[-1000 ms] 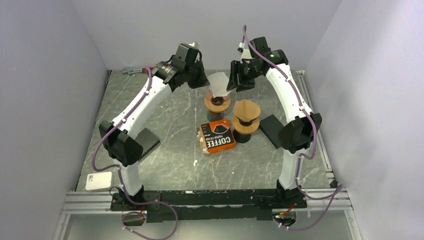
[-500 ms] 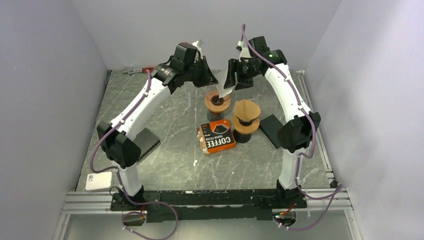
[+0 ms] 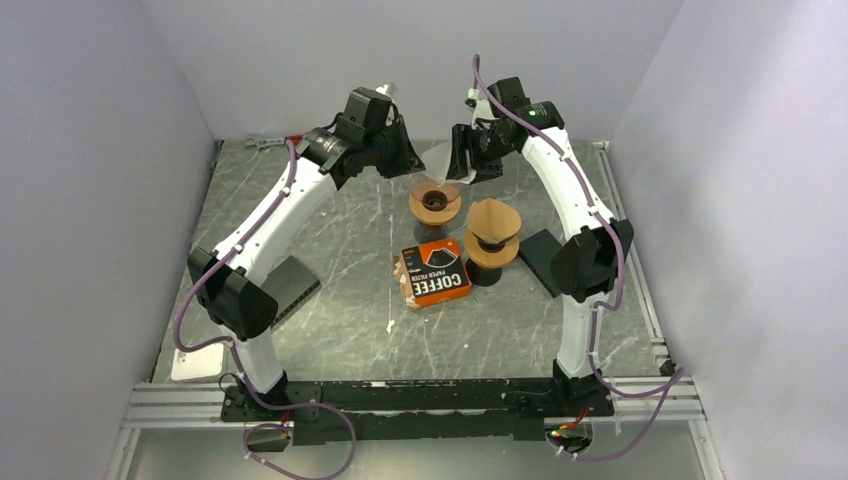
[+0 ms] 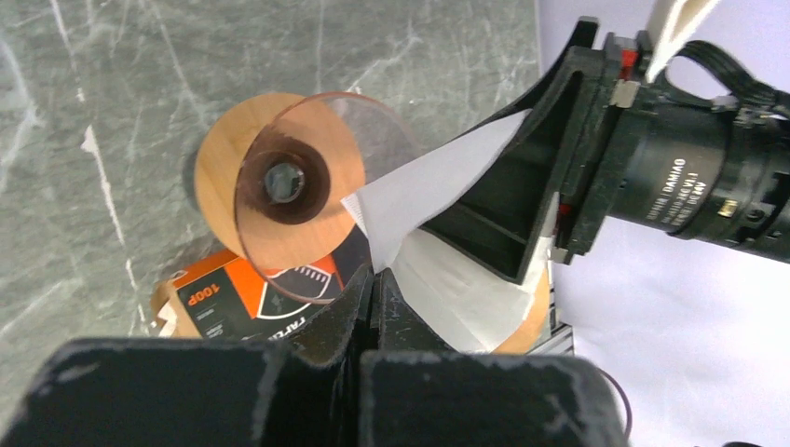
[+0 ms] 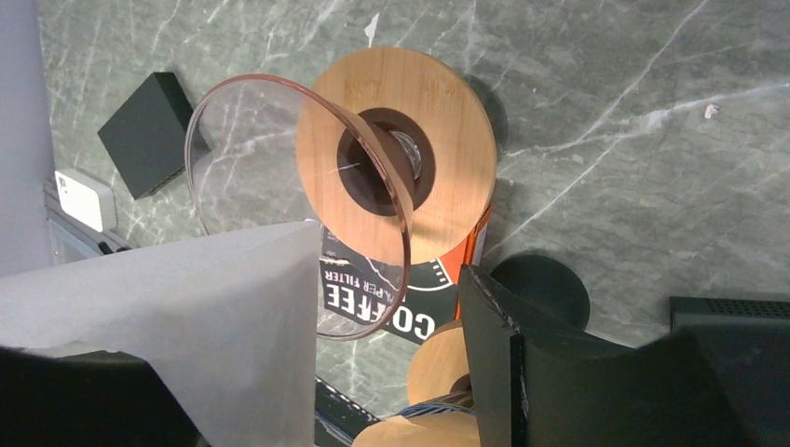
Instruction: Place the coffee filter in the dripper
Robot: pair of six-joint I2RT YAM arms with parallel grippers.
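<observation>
1. One white coffee filter (image 4: 438,182). My left gripper (image 4: 374,279) is pinched fully closed on its lower edge and holds it in the air.
2. My right gripper (image 3: 470,165) has its jaws wide apart. One finger is tucked under the paper and the other is bare, so it grips nothing.
3. The filter hangs just above and beside the rim of the dripper (image 3: 435,203) and is not seated in it. I cannot tell whether the paper touches the glass.
4. Two drippers. The first has a glass cone on a round wooden collar and stands near the middle of the far edge of the bench (image 3: 340,240). The second dripper (image 3: 493,232) is just to its right and a little nearer, on a dark stand with tan paper on top.
5. One orange box (image 3: 435,272) lies just on the near side of the first dripper and to the left of the second. It reads "COFFEE PAPER FILTER", and its end shows "100P" in the left wrist view.
6. The housing behind my right gripper is lettered "DAMIAO".
7. Two black blocks, one beside each arm: left (image 3: 292,283) and right (image 3: 540,260).
8. One small white device (image 3: 195,362) sits at the near-left corner.
</observation>
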